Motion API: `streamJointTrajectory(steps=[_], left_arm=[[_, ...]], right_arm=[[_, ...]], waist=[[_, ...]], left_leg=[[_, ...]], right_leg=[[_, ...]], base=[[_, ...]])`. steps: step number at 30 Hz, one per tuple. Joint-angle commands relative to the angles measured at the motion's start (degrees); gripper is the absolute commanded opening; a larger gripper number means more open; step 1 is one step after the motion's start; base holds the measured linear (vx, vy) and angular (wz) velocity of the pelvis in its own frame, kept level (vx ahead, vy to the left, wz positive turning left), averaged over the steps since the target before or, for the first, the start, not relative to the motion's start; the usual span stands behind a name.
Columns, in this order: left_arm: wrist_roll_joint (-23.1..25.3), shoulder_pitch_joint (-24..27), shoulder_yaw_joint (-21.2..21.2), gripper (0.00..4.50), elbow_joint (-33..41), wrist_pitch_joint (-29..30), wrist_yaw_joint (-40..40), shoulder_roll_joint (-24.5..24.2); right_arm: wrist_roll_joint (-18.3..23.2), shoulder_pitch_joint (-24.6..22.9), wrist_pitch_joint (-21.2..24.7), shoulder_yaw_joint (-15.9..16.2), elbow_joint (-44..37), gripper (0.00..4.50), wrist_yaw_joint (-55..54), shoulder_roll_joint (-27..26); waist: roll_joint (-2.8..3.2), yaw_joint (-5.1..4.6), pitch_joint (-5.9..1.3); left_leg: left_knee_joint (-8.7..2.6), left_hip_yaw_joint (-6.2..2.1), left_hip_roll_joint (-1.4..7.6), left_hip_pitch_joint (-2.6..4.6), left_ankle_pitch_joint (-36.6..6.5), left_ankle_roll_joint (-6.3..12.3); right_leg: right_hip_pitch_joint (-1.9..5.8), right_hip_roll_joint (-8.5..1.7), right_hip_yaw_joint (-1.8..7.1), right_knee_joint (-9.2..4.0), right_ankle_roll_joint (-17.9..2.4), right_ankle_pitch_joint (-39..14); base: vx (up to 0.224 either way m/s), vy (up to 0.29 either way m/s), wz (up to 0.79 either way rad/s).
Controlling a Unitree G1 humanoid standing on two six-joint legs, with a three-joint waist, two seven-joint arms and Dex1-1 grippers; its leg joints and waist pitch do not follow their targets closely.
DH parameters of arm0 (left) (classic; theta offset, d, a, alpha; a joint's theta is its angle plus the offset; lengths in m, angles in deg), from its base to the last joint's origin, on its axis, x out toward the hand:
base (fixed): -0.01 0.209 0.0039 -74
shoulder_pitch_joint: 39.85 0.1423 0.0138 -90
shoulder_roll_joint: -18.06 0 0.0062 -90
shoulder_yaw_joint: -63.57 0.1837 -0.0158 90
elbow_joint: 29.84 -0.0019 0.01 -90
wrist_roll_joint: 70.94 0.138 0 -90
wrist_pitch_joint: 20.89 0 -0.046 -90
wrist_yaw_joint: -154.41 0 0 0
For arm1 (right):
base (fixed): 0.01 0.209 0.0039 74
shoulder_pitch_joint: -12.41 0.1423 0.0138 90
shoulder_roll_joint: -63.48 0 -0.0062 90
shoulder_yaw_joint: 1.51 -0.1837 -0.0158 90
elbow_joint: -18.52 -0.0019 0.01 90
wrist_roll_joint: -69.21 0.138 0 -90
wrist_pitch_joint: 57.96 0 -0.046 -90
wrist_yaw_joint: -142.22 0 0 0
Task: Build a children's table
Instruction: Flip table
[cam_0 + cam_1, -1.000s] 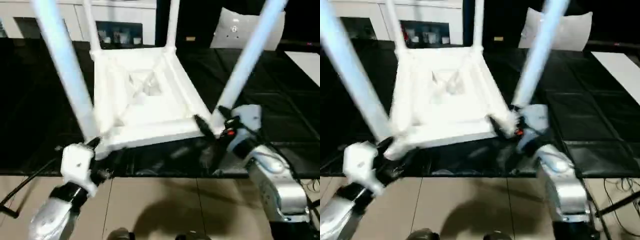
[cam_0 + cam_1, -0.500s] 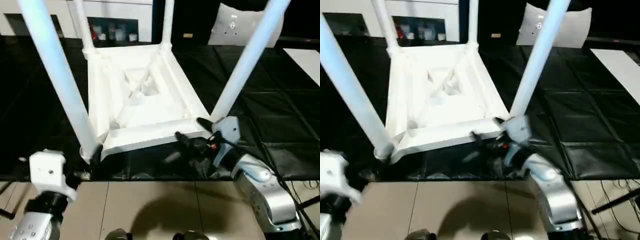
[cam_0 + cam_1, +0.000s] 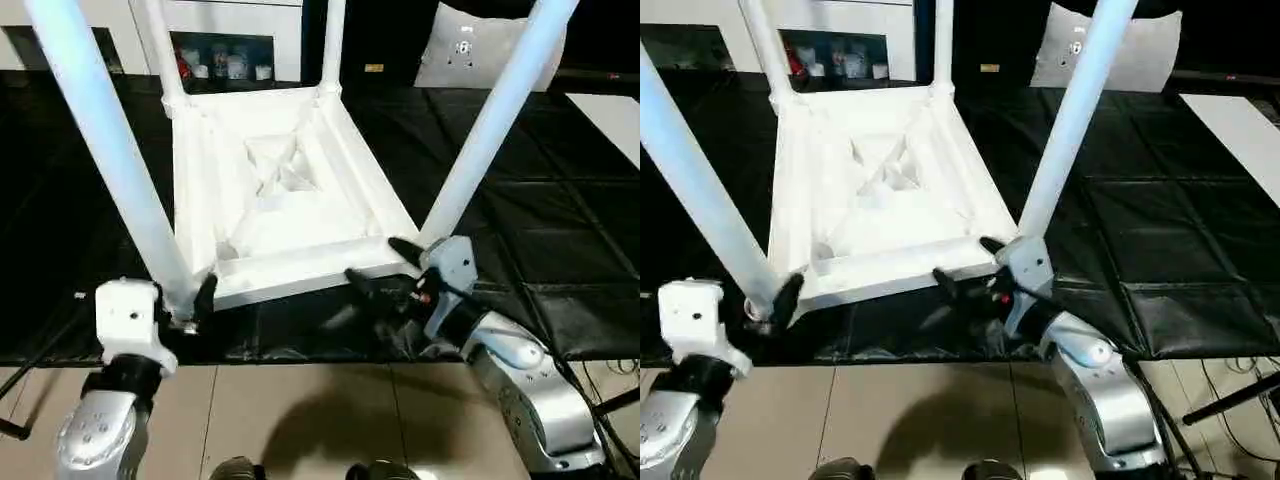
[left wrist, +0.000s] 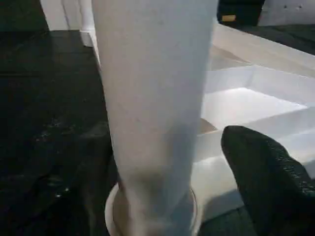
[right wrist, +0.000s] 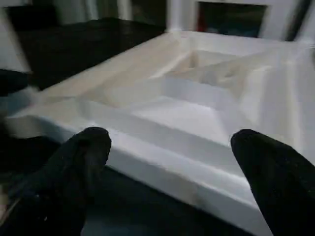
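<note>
Head views: the all-white plastic children's table (image 3: 280, 190) lies upside down on a worktable covered with a black mat, legs up. The left gripper (image 3: 185, 300), fingers spread, straddles its near-left leg (image 3: 110, 150); the right gripper (image 3: 385, 265), fingers spread, reaches the near edge.

Left wrist view: that leg stands between the fingers (image 4: 268, 172).

Right wrist view: the table's rim lies between open fingers (image 5: 86, 152).

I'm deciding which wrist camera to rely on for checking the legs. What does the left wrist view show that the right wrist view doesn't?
Left wrist view alone: a table leg seen close up, standing in its round corner socket, with one black finger of the left gripper beside it.

Right wrist view alone: the right gripper open, one finger on each side, facing the near edge of the upturned tabletop, and the cabinet behind.

Both: the white ribbed underside of the tabletop lying on the black mat.
</note>
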Motion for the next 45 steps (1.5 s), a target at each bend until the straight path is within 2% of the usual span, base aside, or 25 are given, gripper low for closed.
streamJointTrajectory(steps=[1,6,14,20,24,35,41,45], left_arm=[[-0.1,-0.5,-0.2,3.45,-0.6,0.9,1.3,0.5],[-0.4,-0.9,-0.2,3.45,-0.5,1.6,1.8,0.9],[-1.8,-0.7,0.3,3.45,0.4,1.7,2.6,1.9],[-1.8,-1.7,0.4,3.45,-0.4,1.3,2.6,1.2],[-1.9,-1.9,0.1,3.45,-0.7,1.1,2.7,0.8],[-2.3,-2.2,0.1,3.45,-1.6,0.3,1.4,-1.1],[-6.2,-2.2,-2.7,3.45,-3.6,-1.9,-3.6,-4.8],[-7.2,-2.1,-3.4,3.45,-4.5,-2.1,-6.0,-7.2]], right_arm=[[2.6,-0.2,1.5,0.3,-2.2,4.5,2.8,0.9],[3.0,-0.4,0.8,0.2,-2.6,4.5,5.0,2.4],[3.6,0.6,1.5,0.3,-2.1,4.5,4.7,2.2],[3.5,0.8,1.2,0.4,-2.0,4.5,5.0,2.2],[3.4,0.6,0.9,0.5,-2.2,4.5,5.0,2.3],[3.3,0.6,0.3,1.0,-2.0,4.5,5.5,2.5],[3.4,0.4,0.0,1.3,-2.0,4.5,6.2,2.8],[3.5,0.3,0.0,1.5,-2.2,4.5,6.7,3.0]], waist=[[0.62,-0.03,-2.42],[0.45,-0.03,-2.33],[-0.03,-0.06,-2.07],[0.17,-0.02,-2.16],[0.19,0.01,-2.12],[0.25,0.02,-2.21],[0.29,0.04,-2.14],[0.5,0.02,-2.21]], left_leg=[[-5.5,-1.76,4.61,0.11,-9.1,3.54],[-5.52,-1.66,4.68,0.11,-9.9,3.55],[-5.67,-1.68,4.63,0.05,-10.6,3.19],[-5.64,-1.71,4.64,0.0,-9.4,3.4],[-5.73,-1.75,4.65,0.07,-10.7,2.95],[-5.78,-1.74,4.64,0.05,-10.7,2.76],[-5.92,-1.78,4.51,0.07,-11.5,2.43],[-5.98,-1.74,4.62,0.22,-11.0,2.14]], right_leg=[[2.23,-5.2,3.83,-4.31,-11.1,-7.3],[2.12,-5.37,3.82,-4.56,-11.6,-9.5],[1.84,-5.33,3.84,-4.92,-10.4,-13.0],[1.91,-5.35,3.85,-4.76,-10.6,-10.8],[1.91,-5.4,3.85,-4.84,-10.5,-12.0],[1.86,-5.37,3.88,-4.82,-10.4,-11.9],[1.71,-5.33,3.88,-4.91,-9.9,-13.4],[1.64,-5.27,3.93,-4.68,-10.4,-11.3]], base=[[0.0,0.0,0.0],[0.0,0.0,0.0],[0.0,0.0,0.0],[0.0,0.0,0.0],[0.0,0.0,0.0],[0.0,0.0,0.0],[0.0,0.0,0.0],[0.0,0.0,0.0]])
